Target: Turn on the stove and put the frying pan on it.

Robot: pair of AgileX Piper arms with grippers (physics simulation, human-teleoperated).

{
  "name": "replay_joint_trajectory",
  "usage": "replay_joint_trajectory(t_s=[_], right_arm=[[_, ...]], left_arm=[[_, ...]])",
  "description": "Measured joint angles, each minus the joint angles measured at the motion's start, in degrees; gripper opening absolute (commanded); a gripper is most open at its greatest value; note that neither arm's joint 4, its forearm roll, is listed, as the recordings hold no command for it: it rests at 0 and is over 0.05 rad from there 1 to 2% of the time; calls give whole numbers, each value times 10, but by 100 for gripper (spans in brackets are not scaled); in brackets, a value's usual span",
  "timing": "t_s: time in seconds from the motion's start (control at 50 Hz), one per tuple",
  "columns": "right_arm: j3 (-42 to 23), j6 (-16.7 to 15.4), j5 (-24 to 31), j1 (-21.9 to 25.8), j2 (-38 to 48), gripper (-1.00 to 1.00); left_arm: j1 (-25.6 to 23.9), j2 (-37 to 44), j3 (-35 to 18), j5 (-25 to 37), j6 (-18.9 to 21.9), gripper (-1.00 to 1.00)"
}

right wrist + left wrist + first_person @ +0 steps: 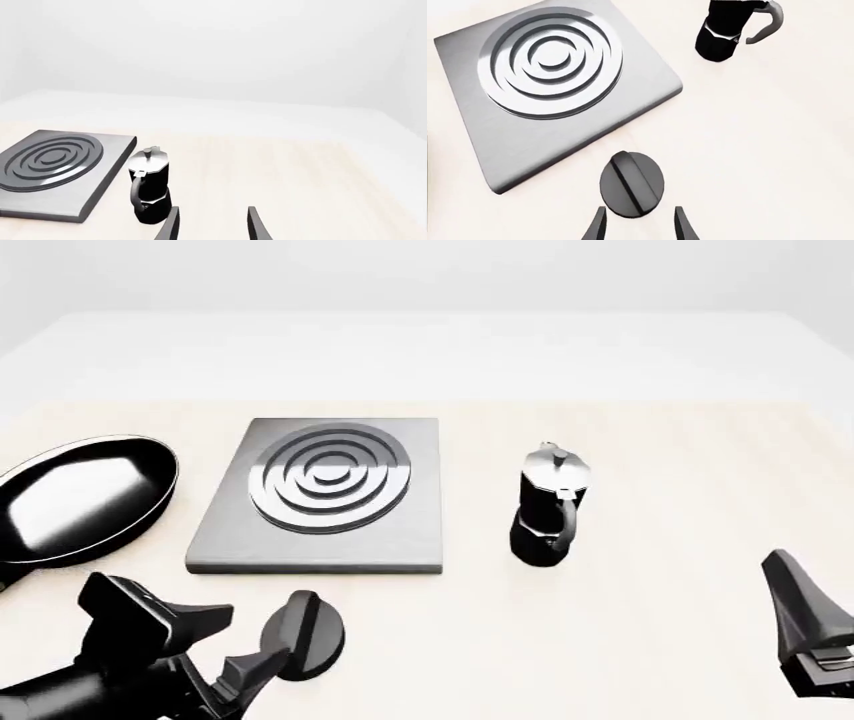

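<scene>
The knob [304,635] lies flat, ridge running 5-to-11 o'clock, between the spread, empty left claw [639,225]; right claw [212,225] gapes empty.

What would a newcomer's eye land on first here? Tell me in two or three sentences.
The grey stove with its silver ring burner sits mid-table and draws the eye first. Left of it lies the glossy black frying pan, and to its right stands a black moka pot. At the near edge, the left end effector hangs open just short of the black knob.
</scene>
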Motion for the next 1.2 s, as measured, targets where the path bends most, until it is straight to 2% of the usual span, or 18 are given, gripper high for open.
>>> replay_joint_trajectory(t_s=[0.28, 0.44, 0.88, 1.2], right_arm=[[-1, -2, 1, -1, 0, 100], [-1, -2, 2, -2, 0, 100], [-1, -1, 3, -5, 0, 100], [0, -1, 4, -8, 0, 100]], left_arm=[[-4, 124, 22, -132, -9, 100], [-4, 175, 29, -185, -11, 100], [-7, 258, 25, -253, -12, 100], [-34, 279, 18, -268, -22, 100]])
